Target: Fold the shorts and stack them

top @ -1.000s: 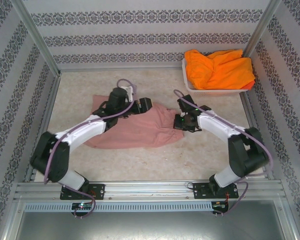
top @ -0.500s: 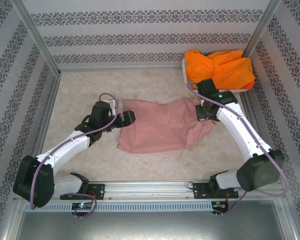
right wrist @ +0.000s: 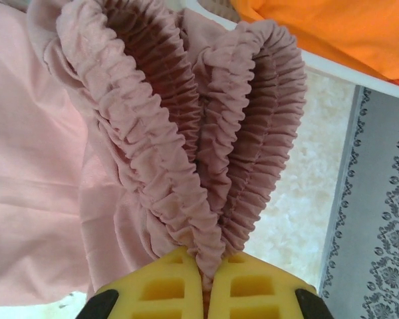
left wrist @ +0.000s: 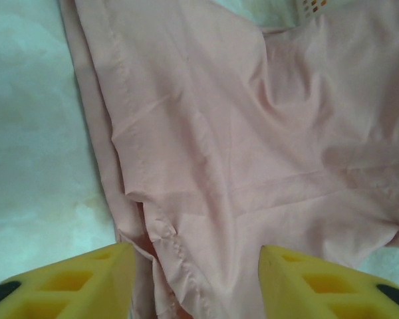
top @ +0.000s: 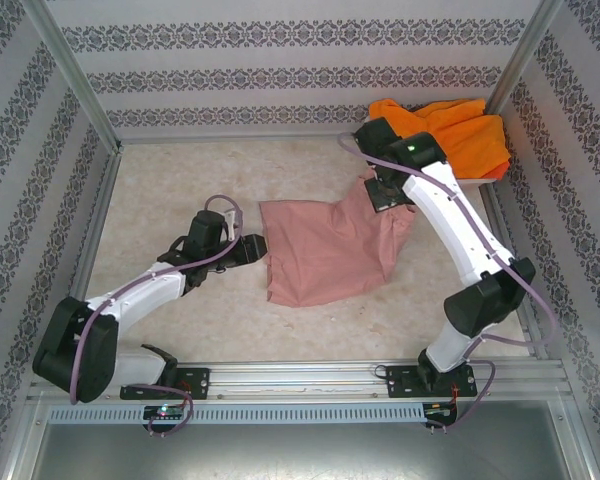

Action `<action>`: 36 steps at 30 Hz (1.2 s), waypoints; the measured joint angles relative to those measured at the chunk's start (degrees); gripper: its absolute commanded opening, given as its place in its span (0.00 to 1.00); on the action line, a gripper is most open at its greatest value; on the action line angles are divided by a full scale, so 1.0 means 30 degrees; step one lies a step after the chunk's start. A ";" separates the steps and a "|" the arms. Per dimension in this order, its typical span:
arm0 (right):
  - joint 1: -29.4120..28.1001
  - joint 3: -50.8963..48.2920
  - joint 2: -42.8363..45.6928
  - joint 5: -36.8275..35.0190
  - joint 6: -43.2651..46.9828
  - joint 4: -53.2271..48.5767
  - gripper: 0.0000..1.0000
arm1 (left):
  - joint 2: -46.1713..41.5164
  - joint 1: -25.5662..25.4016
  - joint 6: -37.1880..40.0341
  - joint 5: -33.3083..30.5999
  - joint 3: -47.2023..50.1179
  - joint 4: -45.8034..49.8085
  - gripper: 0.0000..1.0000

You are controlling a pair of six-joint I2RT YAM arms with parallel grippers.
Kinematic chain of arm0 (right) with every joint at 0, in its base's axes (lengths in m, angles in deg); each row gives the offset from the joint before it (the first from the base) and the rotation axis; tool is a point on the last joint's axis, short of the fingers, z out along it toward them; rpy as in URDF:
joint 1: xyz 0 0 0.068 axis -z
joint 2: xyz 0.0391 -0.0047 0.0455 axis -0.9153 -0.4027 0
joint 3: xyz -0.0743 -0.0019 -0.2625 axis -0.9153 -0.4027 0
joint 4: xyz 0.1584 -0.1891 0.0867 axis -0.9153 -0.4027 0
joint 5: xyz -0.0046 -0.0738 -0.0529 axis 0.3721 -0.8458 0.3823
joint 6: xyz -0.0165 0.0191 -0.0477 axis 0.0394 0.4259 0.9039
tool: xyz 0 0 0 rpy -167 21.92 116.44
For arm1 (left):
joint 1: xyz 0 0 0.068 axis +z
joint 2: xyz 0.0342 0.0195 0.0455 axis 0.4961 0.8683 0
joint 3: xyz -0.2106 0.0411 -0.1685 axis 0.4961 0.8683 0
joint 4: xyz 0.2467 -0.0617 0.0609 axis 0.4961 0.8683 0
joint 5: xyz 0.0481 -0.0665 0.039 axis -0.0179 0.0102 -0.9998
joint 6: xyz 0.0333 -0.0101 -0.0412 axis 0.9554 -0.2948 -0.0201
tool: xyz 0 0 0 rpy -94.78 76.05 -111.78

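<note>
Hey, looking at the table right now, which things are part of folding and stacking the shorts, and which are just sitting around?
Part of the job: pink shorts, pinched at the waistband by the right claw; orange shorts.
Just lying about: white basket holding the orange shorts.

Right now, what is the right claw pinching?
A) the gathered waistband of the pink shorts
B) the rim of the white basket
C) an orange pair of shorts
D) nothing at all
A: in the right wrist view the right claw is shut on the ruffled elastic waistband of the pink shorts, while the orange shorts lie apart in the basket.
</note>
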 measured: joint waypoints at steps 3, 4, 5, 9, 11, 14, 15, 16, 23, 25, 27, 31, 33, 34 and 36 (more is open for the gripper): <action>-0.0838 0.1239 -0.0940 0.0270 -0.0809 -0.0627 0.00 | 0.0947 -0.0029 -0.0124 0.0393 0.0204 -0.0678 0.36; -0.1056 0.1523 -0.1158 0.0364 -0.0998 -0.0758 0.00 | 0.1253 -0.0066 -0.0175 0.0488 0.0291 -0.0947 0.35; -0.1370 0.1872 -0.1443 0.0510 -0.1304 -0.0903 0.00 | 0.1596 -0.0117 -0.0248 0.0546 0.0393 -0.1231 0.33; -0.2688 0.3344 -0.2645 0.1137 -0.2368 -0.1399 0.00 | 0.2929 -0.0583 -0.0597 0.0583 0.0816 -0.2295 0.29; -0.3249 0.4029 -0.3264 0.1406 -0.2834 -0.1559 0.00 | 0.3599 -0.0831 -0.0750 0.0590 0.1042 -0.2863 0.27; -0.4029 0.4954 -0.4320 0.1843 -0.3563 -0.1719 0.00 | 0.4634 -0.1093 -0.1005 0.0663 0.1348 -0.3628 0.25; -0.4233 0.5187 -0.4648 0.1989 -0.3810 -0.1756 0.00 | 0.4932 -0.1166 -0.1115 0.0663 0.1450 -0.3883 0.25; -0.4430 0.5370 -0.4947 0.2142 -0.4000 -0.1756 0.01 | 0.5195 -0.1202 -0.1188 0.0692 0.1559 -0.4189 0.25; -0.5493 0.5639 -0.6900 0.3847 -0.5595 -0.1013 0.08 | 0.5603 -0.1275 -0.1974 0.0685 0.2324 -0.6156 0.25; -0.5566 0.5435 -0.7395 0.4597 -0.6127 -0.0350 0.13 | 0.5399 -0.1290 -0.2084 0.0532 0.2455 -0.6229 0.29; -0.5610 0.4976 -0.7796 0.5734 -0.6608 0.0525 0.21 | 0.4830 -0.1311 -0.2113 0.0255 0.2754 -0.6193 0.38; -0.5595 0.2987 -0.7934 0.9340 -0.7847 0.3585 0.54 | 0.1100 -0.1304 -0.1909 -0.1406 0.3468 -0.4874 0.65; -0.5435 0.1428 -0.7497 1.1351 -0.8473 0.5814 0.64 | -0.1435 -0.1268 -0.1778 -0.2412 0.3592 -0.3876 0.73; -0.5355 0.0364 -0.7053 1.2342 -0.8859 0.7053 0.67 | -0.2849 -0.1158 -0.1661 -0.2922 0.3606 -0.3337 0.77; -0.5013 -0.2302 -0.5515 1.3996 -0.9734 0.9668 0.72 | -0.5552 -0.0823 -0.1508 -0.3716 0.3606 -0.2251 0.81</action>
